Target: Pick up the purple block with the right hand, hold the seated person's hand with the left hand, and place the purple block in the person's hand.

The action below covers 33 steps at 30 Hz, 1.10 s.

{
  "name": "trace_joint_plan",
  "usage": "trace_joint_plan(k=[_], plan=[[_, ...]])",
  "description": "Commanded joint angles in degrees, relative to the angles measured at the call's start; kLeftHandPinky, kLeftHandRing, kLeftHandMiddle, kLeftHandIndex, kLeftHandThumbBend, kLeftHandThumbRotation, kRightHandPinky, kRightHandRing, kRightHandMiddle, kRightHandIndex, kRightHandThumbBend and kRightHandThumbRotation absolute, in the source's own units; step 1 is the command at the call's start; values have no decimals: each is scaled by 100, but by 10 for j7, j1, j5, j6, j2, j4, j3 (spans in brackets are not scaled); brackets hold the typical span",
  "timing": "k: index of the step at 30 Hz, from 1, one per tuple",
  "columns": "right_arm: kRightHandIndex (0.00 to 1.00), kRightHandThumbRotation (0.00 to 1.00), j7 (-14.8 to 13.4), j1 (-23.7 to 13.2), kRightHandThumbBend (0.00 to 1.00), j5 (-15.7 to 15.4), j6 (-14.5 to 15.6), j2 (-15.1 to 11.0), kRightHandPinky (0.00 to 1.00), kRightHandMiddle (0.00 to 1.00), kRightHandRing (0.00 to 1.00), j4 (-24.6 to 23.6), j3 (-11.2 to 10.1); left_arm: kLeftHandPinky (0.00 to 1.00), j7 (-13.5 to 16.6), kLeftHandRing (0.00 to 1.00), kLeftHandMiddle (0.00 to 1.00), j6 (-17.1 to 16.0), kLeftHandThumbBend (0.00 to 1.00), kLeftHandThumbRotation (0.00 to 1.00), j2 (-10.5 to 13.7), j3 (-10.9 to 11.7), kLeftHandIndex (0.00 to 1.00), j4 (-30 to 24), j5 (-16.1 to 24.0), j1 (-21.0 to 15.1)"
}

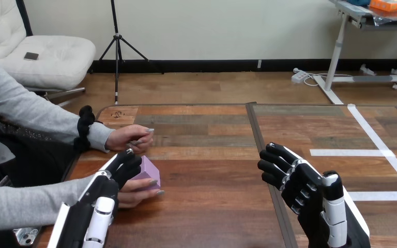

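Note:
The purple block [150,172] lies in the person's hand [140,192] at the view's lower left, just above the table. My left hand [106,188] hovers over that hand, its fingers [125,161] open beside the block. My right hand [302,182] hovers over the table at the right, well apart from the block, fingers relaxed and holding nothing. The person's other hand [129,138] rests on the table just behind the block.
The wooden table [212,170] has a dark seam running down its middle. White tape lines [377,142] mark its right side. A metal part shows at the bottom left edge by the person's sleeve.

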Motion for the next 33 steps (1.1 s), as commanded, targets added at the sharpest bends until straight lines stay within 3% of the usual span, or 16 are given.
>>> trace_joint_plan(k=[1,11,23,33], plan=[[85,100,-6,-16,85,3,-2,6,92,87,88,-6,-5,93,9,85,83,-13,42,91,-27,2,81,-18,7,-20],[85,100,-4,-19,86,8,3,7,90,87,88,-3,-6,88,21,83,81,-12,43,92,-24,5,78,-21,17,-26],[85,100,-5,-20,90,24,45,6,91,88,89,-14,-8,85,13,82,80,-14,35,89,-20,6,77,-1,7,-41],[85,100,-4,-21,89,25,51,12,90,87,89,-9,-11,83,1,81,80,-19,36,85,-21,5,76,13,0,-46]])
